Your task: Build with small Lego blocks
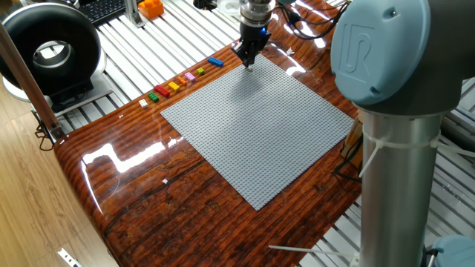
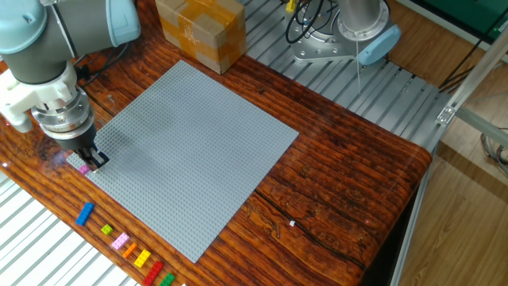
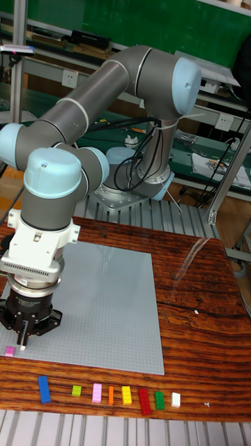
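Observation:
The small Lego blocks lie in a row on the wood beside the grey baseplate [image 1: 256, 122]: blue [image 3: 44, 389], lime [image 3: 77, 391], pink [image 3: 97, 393], orange [image 3: 110, 395], yellow [image 3: 126, 395], red [image 3: 143, 401], green [image 3: 159, 400] and white [image 3: 176, 399]. The same row runs from the blue block [image 2: 84, 213] to the green one [image 2: 167, 280] in the other fixed view. A separate pink block [image 2: 82, 168] [image 3: 10, 351] sits at the baseplate's corner. My gripper [image 2: 94, 163] [image 3: 23, 343] [image 1: 248, 61] points straight down just beside it. Its fingers stand close together, and the gap is too small to judge.
A cardboard box [image 2: 200, 30] stands at the baseplate's far corner. A black round device [image 1: 50, 52] and an orange object [image 1: 151, 8] sit on the slatted metal bench beyond the wooden top. The arm's base column [image 1: 393, 170] rises beside the baseplate.

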Action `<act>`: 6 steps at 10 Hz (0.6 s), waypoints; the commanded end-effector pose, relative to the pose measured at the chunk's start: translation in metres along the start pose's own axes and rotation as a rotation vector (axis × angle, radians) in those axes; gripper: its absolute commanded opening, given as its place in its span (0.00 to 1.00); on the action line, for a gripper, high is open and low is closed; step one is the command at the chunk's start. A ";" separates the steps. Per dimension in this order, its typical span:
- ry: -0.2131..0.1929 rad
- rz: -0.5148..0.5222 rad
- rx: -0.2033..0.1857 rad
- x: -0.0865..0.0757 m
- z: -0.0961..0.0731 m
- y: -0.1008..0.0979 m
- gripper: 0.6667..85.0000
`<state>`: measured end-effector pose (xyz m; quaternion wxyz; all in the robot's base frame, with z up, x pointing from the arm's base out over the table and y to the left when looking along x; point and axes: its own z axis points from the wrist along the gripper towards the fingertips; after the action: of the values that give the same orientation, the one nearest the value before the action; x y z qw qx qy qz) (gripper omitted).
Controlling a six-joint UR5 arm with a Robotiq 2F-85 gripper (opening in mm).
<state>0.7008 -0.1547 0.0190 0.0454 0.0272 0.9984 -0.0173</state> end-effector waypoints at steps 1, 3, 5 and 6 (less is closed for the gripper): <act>-0.012 0.032 0.005 -0.004 0.000 -0.001 0.09; -0.019 0.033 0.009 -0.005 0.001 -0.002 0.05; -0.026 0.039 0.010 -0.007 0.002 -0.002 0.02; -0.031 0.047 0.008 -0.009 0.002 -0.001 0.02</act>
<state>0.7061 -0.1572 0.0175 0.0549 0.0413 0.9973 -0.0253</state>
